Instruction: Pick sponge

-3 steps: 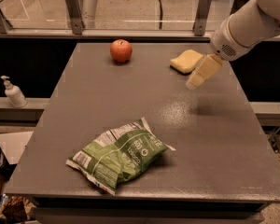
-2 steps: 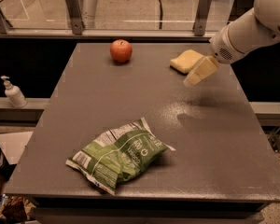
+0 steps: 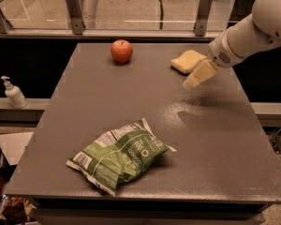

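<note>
The sponge [image 3: 188,61], a pale yellow foam block, lies on the grey table [image 3: 131,107] at the back right. My gripper [image 3: 199,74] hangs on the white arm that comes in from the upper right. It is just in front of and to the right of the sponge, low over the table, and its flat yellowish pads overlap the sponge's near right corner in this view. I cannot tell whether it touches the sponge.
A red apple [image 3: 122,51] stands at the back centre of the table. A green chip bag [image 3: 119,156] lies near the front edge. A soap pump bottle [image 3: 13,93] stands on a ledge to the left, and a railing runs behind the table.
My gripper has shifted slightly left and down beside the sponge. The sponge, apple and bag have not moved.
</note>
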Tool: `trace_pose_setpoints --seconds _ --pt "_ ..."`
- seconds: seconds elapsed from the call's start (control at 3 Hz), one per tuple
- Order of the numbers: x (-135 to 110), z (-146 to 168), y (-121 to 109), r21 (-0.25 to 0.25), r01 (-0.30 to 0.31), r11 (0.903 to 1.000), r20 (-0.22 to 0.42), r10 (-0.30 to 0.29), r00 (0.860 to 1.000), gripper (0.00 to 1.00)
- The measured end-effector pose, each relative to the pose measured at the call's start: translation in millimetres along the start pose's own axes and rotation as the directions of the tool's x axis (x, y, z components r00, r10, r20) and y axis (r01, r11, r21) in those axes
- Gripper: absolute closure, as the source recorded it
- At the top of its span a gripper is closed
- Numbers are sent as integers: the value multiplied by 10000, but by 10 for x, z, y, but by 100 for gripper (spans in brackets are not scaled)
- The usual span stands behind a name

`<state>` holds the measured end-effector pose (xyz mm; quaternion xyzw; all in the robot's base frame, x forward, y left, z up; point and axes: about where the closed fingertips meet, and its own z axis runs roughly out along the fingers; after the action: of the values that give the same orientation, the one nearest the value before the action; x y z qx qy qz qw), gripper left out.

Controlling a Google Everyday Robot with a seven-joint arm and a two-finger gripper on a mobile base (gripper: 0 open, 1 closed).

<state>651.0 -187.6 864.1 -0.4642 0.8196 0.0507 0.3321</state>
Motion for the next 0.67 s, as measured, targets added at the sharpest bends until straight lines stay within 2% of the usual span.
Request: trace_pose_setpoints --seconds 0.33,0.67 --pt "96 147 -169 149 -752 9971 305 747 9967 0" --pt "132 265 -406 377 -1654 9855 867 1617 9830 0"
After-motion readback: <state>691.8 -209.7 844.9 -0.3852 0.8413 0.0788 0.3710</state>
